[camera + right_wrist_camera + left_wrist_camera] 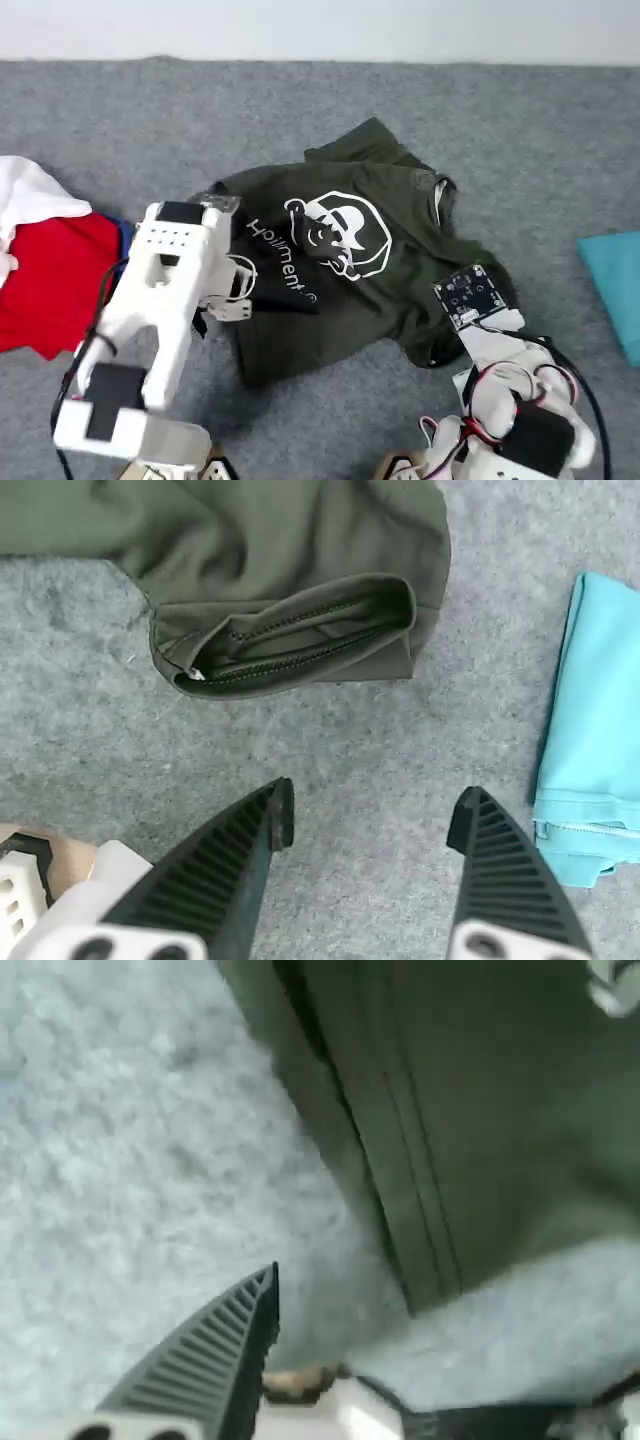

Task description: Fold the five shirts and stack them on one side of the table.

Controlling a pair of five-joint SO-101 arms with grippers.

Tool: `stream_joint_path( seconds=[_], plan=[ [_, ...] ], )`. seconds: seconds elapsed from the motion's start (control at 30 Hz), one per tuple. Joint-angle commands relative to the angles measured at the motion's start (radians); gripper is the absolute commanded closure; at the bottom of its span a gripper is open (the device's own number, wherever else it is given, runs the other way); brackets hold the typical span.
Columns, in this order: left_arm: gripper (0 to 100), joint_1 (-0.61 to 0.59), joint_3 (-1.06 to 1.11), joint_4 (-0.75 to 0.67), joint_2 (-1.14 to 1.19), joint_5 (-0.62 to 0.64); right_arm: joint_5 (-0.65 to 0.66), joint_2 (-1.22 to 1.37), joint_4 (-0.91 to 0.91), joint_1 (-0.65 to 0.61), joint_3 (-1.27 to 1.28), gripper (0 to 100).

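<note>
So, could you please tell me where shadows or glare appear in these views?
High view: even light, no glare, a soft shadow on the grey table beside the left arm. Right wrist view: the dark green shirt is dark inside its sleeve. Left wrist view: shade along the shirt's folded edge.

Slants the left arm [150,320] from its base, on the near side of the dark green shirt [350,270], up to that shirt's left edge. Sets the left wrist [185,245] just over that edge, with the left gripper [238,290] turned down and in toward the shirt's left side. Folds the right arm [510,410] low at the shirt's near right. Hangs the right wrist [470,295] over the shirt's near right sleeve. Points the right gripper [375,820] down just beside that sleeve's cuff, fingers [250,850] spread wide, gripping nothing and clear of the cloth.
</note>
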Motion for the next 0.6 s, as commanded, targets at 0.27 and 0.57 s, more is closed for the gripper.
stream_joint_path(
  seconds=[0.27,0.57],
  plan=[
    [25,0.187,-0.194,0.137,0.443,0.45,-0.005,-0.002,-0.019,0.01,-0.008,74.2],
    [25,0.222,-0.262,0.137,0.514,0.5,-0.005,-0.002,-0.018,0.01,-0.008,74.2]
  ],
)
